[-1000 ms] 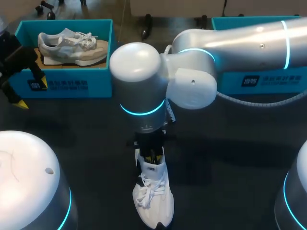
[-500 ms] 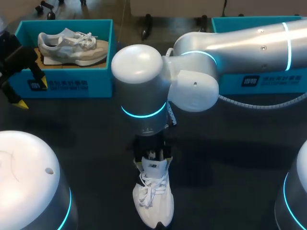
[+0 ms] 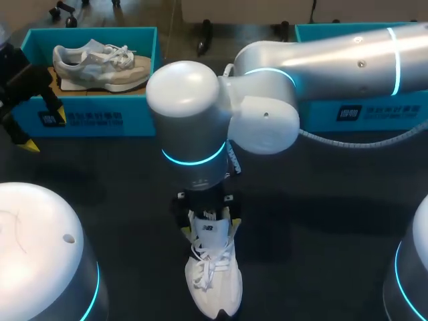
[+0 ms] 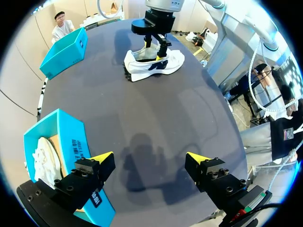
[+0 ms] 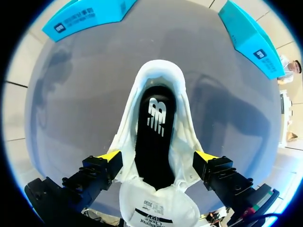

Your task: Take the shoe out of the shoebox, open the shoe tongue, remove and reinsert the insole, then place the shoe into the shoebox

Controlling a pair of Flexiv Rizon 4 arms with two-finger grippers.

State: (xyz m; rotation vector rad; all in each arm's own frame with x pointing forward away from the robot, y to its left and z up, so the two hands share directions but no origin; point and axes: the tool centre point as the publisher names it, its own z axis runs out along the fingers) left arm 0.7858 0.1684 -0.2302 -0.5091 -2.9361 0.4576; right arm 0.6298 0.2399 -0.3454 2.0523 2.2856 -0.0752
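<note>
moved: the right arm point(image 3: 321, 57) has swung its wrist a little to the left. The right fingers point(image 5: 110, 156), close together over the opening of the white sneaker point(image 3: 215, 281) a second ago, now stand spread to either side of it. The left fingers point(image 4: 101, 157) have not shifted.
left fingers: wide open with nothing between them, hanging above the dark counter point(image 3: 321, 221) at its far left, just in front of the left shoebox point(image 3: 87, 119).
left shoebox: teal and lidless, at the back left of the counter.
grey sneaker point(image 3: 100, 63): lies lengthwise inside the left shoebox, on brown card.
white sneaker: out of any box, standing on its sole near the middle front of the counter. Its toe points toward the robot and its laces are loose. It is well apart from both boxes.
right fingers: open and pointing straight down. Their yellow tips flank the white sneaker at its throat, close beside its sides; contact with the upper cannot be made out.
tongue point(image 5: 156, 210): standing up above the laces with its label showing, so the opening gapes wide.
insole point(image 5: 154, 137): black with a white logo, lying flat inside the white sneaker, seen from the right wrist view all the way back to the heel.
right shoebox point(image 3: 374, 110): teal, at the back right of the counter, largely hidden behind the right arm that crosses in front of it.
</note>
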